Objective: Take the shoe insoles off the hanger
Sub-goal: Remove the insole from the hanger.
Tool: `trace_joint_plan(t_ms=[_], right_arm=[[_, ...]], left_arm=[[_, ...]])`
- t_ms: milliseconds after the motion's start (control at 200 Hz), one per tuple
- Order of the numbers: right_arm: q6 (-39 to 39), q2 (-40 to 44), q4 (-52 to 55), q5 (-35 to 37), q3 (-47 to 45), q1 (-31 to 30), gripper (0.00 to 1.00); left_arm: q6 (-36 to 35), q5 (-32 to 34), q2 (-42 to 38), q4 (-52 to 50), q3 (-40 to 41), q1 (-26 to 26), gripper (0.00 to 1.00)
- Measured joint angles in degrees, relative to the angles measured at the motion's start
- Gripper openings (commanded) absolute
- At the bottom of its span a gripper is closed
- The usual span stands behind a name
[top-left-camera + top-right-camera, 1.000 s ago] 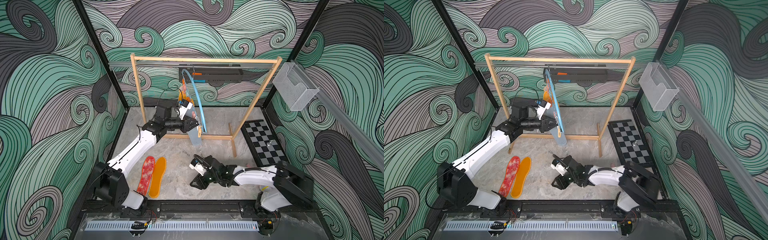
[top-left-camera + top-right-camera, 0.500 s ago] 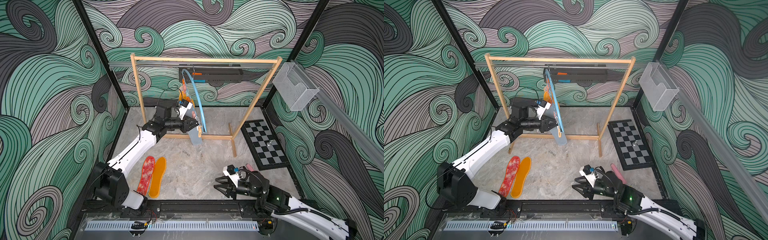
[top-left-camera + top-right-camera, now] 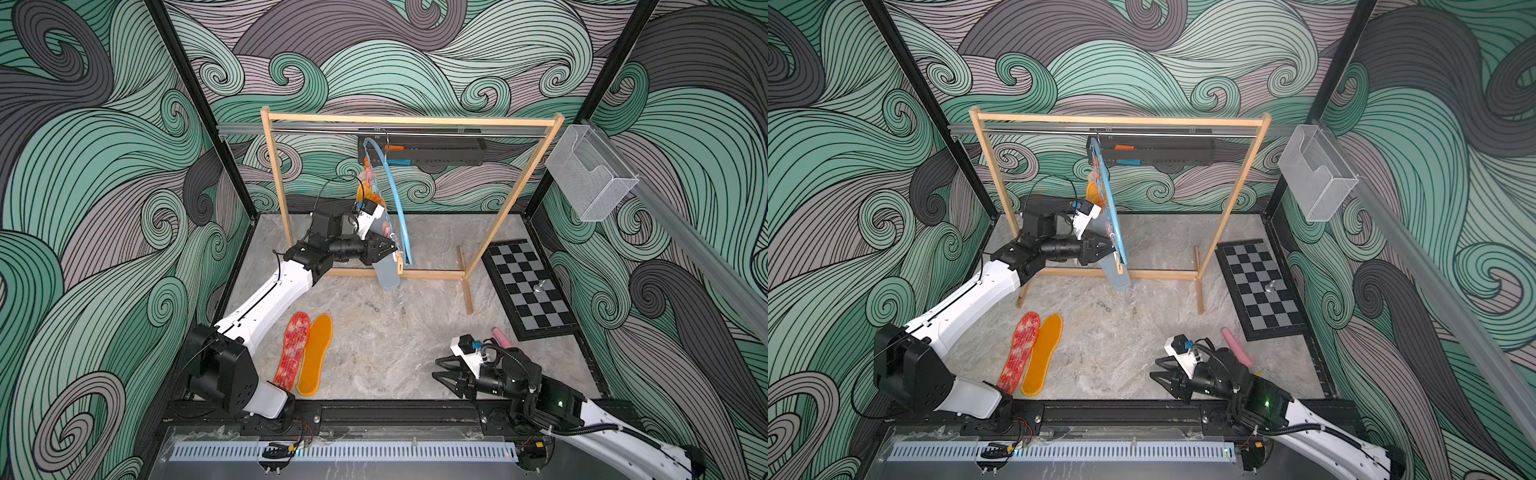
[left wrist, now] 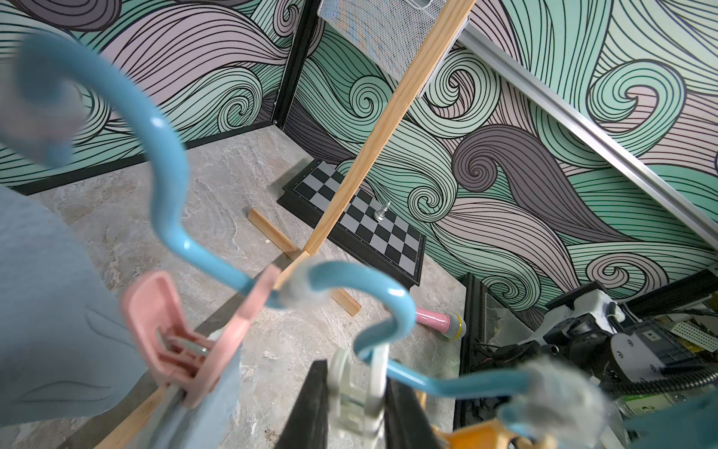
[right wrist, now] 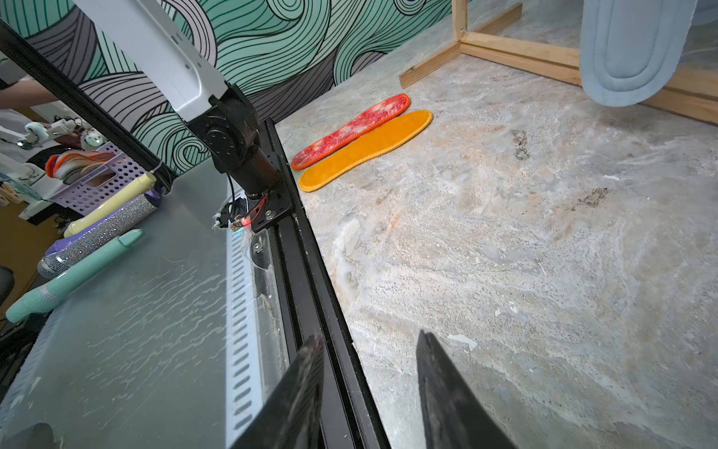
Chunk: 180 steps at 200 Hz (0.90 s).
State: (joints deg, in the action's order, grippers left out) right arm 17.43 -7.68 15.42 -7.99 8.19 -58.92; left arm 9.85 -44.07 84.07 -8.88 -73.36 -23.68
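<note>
The light blue hanger point(image 3: 395, 199) point(image 3: 1109, 199) hangs from the rack's metal rod. My left gripper point(image 3: 390, 247) point(image 4: 357, 377) is up against its lower end, shut on a white clip point(image 4: 351, 392). Beside that, a pink clip point(image 4: 175, 342) holds a grey-blue insole point(image 3: 387, 275) point(image 3: 1120, 277) that hangs down. An orange insole point(image 3: 365, 192) hangs further back. A red-white mottled insole point(image 3: 293, 353) and an orange insole point(image 3: 316, 354) lie side by side on the floor at the front left. My right gripper point(image 3: 441, 372) point(image 5: 369, 336) is open and empty, low by the front edge.
The wooden-framed rack point(image 3: 411, 120) stands across the back. A chessboard point(image 3: 528, 286) with one metal piece point(image 3: 540, 286) lies at the right, and a pink stick point(image 3: 500, 336) lies near its front corner. A wire mesh basket point(image 3: 590, 178) hangs on the right wall.
My right arm has drawn back from the middle of the floor to the front right corner, uncovering the pink stick. The left arm has stayed at the hanger.
</note>
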Motion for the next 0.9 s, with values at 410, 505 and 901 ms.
trace_joint_plan(t_ms=[410, 505, 901], right_arm=[[-0.31, 0.74, 0.26, 0.42, 0.0, 0.0, 0.4], [-0.33, 0.81, 0.26, 0.44, 0.0, 0.0, 0.4], [-0.33, 0.79, 0.26, 0.48, 0.0, 0.0, 0.4]], left_arm=[[-2.67, 3.26, -5.95, -7.17, 2.27, -0.09, 0.58], [-3.76, 5.07, -10.49, -11.69, 3.13, -0.09, 0.58], [-4.28, 20.15, -51.34, -24.76, 28.33, -0.09, 0.7]])
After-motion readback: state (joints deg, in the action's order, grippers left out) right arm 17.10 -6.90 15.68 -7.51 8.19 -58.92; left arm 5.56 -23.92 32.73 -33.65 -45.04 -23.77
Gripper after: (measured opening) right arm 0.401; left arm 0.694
